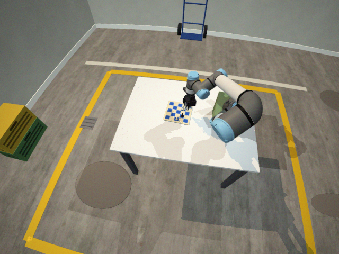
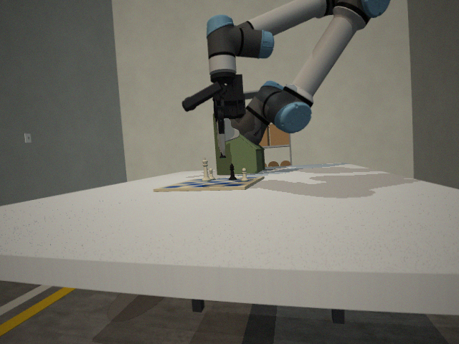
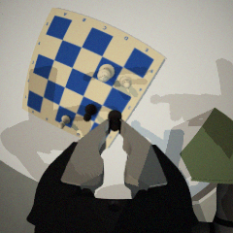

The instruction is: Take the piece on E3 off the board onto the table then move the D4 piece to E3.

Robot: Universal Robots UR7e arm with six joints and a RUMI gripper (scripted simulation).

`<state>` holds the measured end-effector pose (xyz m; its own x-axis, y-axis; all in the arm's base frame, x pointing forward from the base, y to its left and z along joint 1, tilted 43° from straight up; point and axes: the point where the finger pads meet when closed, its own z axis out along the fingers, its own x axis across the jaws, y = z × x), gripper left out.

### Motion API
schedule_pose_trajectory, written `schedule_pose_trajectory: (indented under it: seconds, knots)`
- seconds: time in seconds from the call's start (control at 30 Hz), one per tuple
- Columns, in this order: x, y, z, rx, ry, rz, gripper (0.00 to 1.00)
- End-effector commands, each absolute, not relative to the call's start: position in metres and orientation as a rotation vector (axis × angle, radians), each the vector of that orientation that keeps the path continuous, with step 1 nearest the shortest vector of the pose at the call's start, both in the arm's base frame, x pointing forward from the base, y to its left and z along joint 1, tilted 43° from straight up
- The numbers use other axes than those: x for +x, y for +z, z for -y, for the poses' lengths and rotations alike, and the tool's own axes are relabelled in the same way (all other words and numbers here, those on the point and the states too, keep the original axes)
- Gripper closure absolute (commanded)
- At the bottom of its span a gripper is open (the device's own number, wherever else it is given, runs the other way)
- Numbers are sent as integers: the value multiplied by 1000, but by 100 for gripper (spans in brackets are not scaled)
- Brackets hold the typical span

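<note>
Jaws: closed on a dark chess piece | Held piece: aloft, above the chessboard | Board: tall white piece, black piece and smaller white pieces stand upright | Board rests on white surface

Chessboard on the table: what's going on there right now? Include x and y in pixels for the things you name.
The robot's tool (image 1: 186, 107) (image 2: 222, 153) (image 3: 115, 119) is shut on a small black piece (image 2: 222, 155) (image 3: 115, 122), held up above the chessboard (image 1: 177, 122) (image 2: 200, 189) (image 3: 73, 36). Another black piece (image 1: 182, 115) (image 2: 232, 173) (image 3: 90, 112) stands upright on the board, among white ones. The held piece has yet to be set down on the table.
</note>
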<state>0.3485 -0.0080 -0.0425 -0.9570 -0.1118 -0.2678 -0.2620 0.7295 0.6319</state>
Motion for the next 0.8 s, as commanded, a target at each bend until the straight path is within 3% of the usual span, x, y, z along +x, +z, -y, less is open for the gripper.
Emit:
schedule_pose_trajectory:
  seconds: [0.0, 0.77]
  knots:
    - [344, -24, 24, -299, 1044, -2720, 100]
    - [348, -11, 37, -285, 1045, -2726, 100]
